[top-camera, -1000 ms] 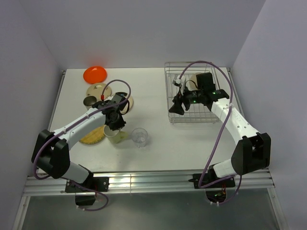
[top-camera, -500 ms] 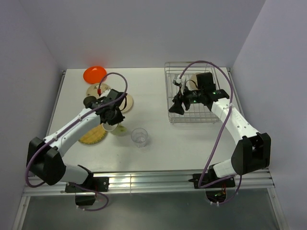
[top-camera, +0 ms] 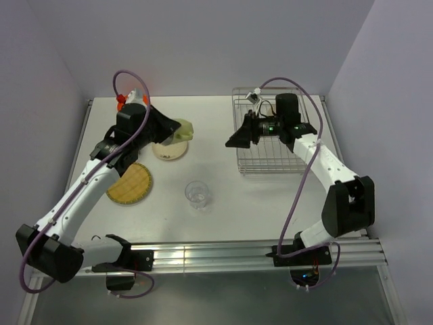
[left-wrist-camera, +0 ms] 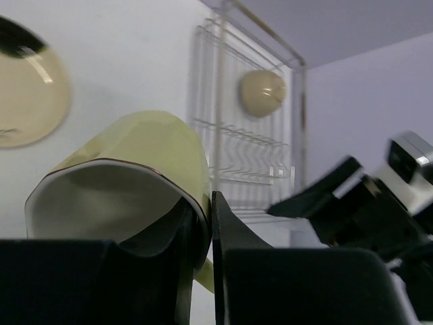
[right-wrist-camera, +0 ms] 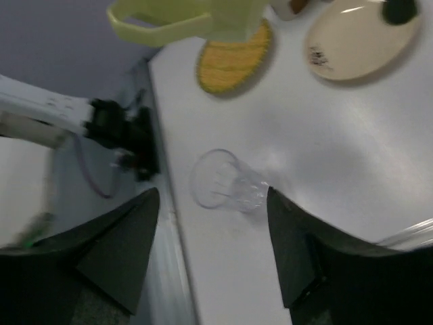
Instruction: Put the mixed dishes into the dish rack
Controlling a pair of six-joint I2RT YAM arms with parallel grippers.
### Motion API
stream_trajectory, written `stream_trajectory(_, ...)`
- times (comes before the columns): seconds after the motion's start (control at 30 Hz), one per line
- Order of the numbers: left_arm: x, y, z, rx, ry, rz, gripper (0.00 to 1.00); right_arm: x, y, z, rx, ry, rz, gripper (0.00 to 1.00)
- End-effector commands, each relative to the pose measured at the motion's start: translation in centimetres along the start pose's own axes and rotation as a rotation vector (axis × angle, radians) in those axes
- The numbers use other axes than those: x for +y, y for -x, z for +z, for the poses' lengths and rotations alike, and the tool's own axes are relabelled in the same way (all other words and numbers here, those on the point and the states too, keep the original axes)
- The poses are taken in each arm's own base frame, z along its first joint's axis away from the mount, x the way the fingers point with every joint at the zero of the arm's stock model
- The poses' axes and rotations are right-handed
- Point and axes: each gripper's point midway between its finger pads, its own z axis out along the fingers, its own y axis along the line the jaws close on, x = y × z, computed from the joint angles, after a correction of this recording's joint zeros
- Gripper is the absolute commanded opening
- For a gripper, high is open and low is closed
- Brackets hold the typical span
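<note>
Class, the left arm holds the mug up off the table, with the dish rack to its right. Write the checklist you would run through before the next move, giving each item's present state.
1. Grip on the pale yellow-green mug: ok, the left gripper pinches its rim, one of the fingers inside, one outside.
2. Mug lifted off the table: ok.
3. Way to the dish rack free: not ok, the right gripper hangs by its left side, between mug and rack.
4. Right gripper empty: ok, fingers apart.
5. Room in the rack: ok, only a cream bowl shows, at its far end.
</note>
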Motion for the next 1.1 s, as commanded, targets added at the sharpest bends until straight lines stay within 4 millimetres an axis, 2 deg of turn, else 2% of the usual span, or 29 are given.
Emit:
stream_trajectory(0.0, -8.6, 2.2, 0.1, -0.042, -0.38, -0.025, 0.0, 3.7, 3.4, 1.4, -0.055, 0.247, 0.43, 0.75)
stream_trajectory(0.03, -10.0, 2.3, 0.1, -0.039, -0.448, -0.016, 0.0, 4.7, 4.2, 1.5, -0.047, 0.285, 0.631, 0.78)
stream_trajectory(0.07, -10.4, 2.1, 1.0, -0.03, -0.471, -0.007, 0.0, 5.4, 5.8, 1.4, -0.115, 0.332, 0.554, 0.82)
stream_trajectory(0.13, -11.6, 2.1, 1.4, -0.02, -0.527, 0.009, 0.0, 5.1, 5.5, 1.8, -0.142, 0.371, 0.669, 0.9)
stream_trajectory(0.17, -12.1, 1.9, 1.8, -0.012, -0.557, 0.029, 0.0, 6.2, 6.5, 1.3, -0.157, 0.424, 0.724, 0.91)
stream_trajectory(0.2, -12.7, 2.0, 1.7, -0.013, -0.581, 0.041, 0.0, 5.9, 6.5, 1.8, -0.162, 0.443, 0.768, 0.91)
stream_trajectory(0.23, -12.9, 2.0, 1.9, -0.013, -0.596, 0.051, 0.0, 6.5, 7.1, 1.6, -0.159, 0.476, 0.832, 0.91)
stream_trajectory(0.27, -13.2, 1.8, 2.0, -0.01, -0.617, 0.067, 0.0, 6.9, 7.4, 1.4, -0.177, 0.498, 0.814, 0.91)
stream_trajectory(0.4, -14.0, 1.5, 2.0, -0.003, -0.665, 0.1, 0.0, 6.8, 8.1, 1.6, -0.201, 0.508, 0.903, 0.94)
stream_trajectory(0.47, -14.2, 1.2, 2.2, 0.007, -0.678, 0.102, 0.0, 6.8, 8.3, 2.0, -0.208, 0.507, 0.944, 0.92)
stream_trajectory(0.6, -14.3, 0.4, 2.0, 0.002, -0.709, 0.103, 0.0, 6.0, 7.9, 2.8, -0.224, 0.464, 1.034, 0.81)
stream_trajectory(0.83, -14.5, 0.2, 1.3, -0.039, -0.749, 0.098, 0.0, 4.1, 7.3, 4.2, -0.244, 0.31, 1.086, 0.78)
stream_trajectory(1.0, -14.4, -1.2, 1.4, -0.033, -0.751, 0.107, 0.0, 2.6, 8.0, 4.4, -0.324, 0.247, 1.123, 0.71)
stream_trajectory(1.07, -14.3, -1.7, 1.3, -0.036, -0.756, 0.109, 0.0, 1.7, 7.6, 4.8, -0.324, 0.201, 1.132, 0.68)
